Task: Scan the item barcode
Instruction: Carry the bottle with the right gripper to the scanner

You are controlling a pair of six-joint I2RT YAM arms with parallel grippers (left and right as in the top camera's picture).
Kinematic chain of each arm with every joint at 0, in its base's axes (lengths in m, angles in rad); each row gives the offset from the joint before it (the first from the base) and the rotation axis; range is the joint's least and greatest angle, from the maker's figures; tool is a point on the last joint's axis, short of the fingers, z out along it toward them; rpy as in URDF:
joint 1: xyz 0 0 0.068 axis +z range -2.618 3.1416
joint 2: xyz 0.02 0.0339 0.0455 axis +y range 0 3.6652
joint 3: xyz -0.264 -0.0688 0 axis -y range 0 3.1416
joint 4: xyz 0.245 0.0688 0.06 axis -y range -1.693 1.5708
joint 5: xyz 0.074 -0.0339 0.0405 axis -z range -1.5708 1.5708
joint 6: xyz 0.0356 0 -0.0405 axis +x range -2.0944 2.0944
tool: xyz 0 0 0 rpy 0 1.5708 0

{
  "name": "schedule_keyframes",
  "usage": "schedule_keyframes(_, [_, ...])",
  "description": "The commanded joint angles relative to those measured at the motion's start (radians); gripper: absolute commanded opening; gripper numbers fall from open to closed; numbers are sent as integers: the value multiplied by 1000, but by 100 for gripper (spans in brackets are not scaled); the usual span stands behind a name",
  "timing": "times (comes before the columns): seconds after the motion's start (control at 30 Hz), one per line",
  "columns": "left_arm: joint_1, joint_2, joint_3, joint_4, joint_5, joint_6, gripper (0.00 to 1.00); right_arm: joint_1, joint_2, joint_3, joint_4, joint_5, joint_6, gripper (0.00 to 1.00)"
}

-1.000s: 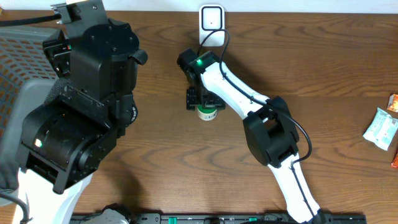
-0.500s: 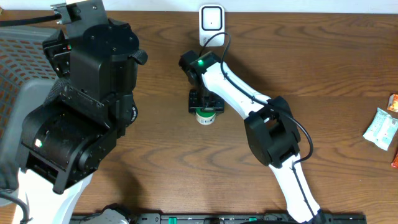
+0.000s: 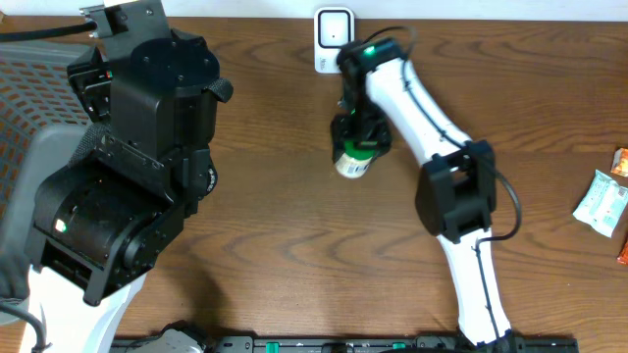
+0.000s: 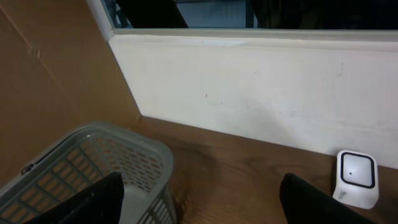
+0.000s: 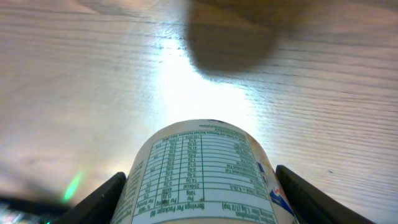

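the wooden table carries everything. the left arm bulks over its left side, partly hiding a grey basket at the left edge. the left gripper is spread wide with nothing between its fingers. near the middle of the table, the right gripper pinches a white tub by its sides, printed label showing, just in front of the white scanner. small packets lie at the right edge.
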Motion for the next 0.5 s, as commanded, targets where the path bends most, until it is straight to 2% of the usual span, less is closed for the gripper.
schedule_keyframes(0.0, [2, -3, -5, -2, -20, 2, 80, -48, -9, 63, -41, -132, -127, 43])
schedule_keyframes(0.47, [2, -3, -5, -2, -20, 2, 81, -130, -22, 209, -95, -149, -145, 48])
